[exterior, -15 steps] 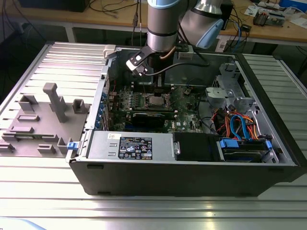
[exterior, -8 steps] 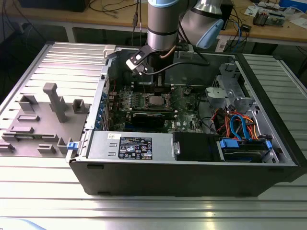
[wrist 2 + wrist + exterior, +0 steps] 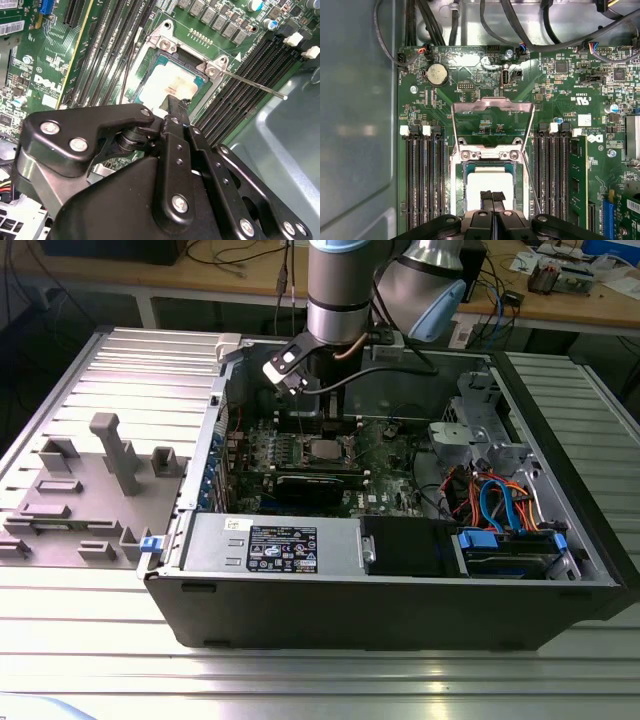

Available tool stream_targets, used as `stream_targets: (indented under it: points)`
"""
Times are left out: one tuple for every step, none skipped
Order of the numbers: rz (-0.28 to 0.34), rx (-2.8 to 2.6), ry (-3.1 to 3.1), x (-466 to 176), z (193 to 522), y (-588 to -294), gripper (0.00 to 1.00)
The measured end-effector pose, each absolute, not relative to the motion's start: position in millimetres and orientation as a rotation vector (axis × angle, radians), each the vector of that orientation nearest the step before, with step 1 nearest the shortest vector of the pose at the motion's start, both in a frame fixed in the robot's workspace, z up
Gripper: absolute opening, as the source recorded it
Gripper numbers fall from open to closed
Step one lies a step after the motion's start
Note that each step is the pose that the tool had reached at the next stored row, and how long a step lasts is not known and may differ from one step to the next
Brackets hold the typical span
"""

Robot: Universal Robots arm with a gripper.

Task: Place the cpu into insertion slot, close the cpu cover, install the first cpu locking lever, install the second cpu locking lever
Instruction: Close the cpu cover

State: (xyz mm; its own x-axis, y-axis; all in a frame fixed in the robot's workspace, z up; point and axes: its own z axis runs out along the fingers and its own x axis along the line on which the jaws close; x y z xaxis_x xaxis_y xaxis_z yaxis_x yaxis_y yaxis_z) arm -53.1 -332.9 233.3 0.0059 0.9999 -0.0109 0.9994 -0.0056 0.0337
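Your jaws (image 3: 492,196) are pinched shut on nothing, tips just over the cpu (image 3: 477,182), which lies in the insertion slot (image 3: 488,166) beneath them. Press off-centre and you could tilt it on the contacts. Beyond the tips the cpu cover (image 3: 492,104) lies swung open. A loose locking lever (image 3: 252,84) juts out beside them, and memory slots (image 3: 422,175) flank both sides.

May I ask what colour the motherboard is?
Green; the motherboard shows best in the first wrist view.
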Motion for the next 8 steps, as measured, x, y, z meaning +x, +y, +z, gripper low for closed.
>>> stream_targets:
  points:
    - [0.025, 2.205, 2.193, -53.1, 233.5, -332.9, 0.11]
    - [0.025, 2.205, 2.193, -53.1, 234.0, -332.9, 0.11]
    - [0.025, 2.205, 2.193, -53.1, 234.3, -332.9, 0.11]
    - [0.025, 2.205, 2.193, -53.1, 235.0, -332.9, 0.11]
    - [0.025, 2.205, 2.193, -53.1, 235.6, -332.9, 0.11]
    - [0.025, 2.205, 2.193, -53.1, 235.9, -332.9, 0.11]
    - [0.025, 2.205, 2.193, -53.1, 236.5, -332.9, 0.11]
    - [0.025, 2.205, 2.193, -53.1, 236.9, -332.9, 0.11]
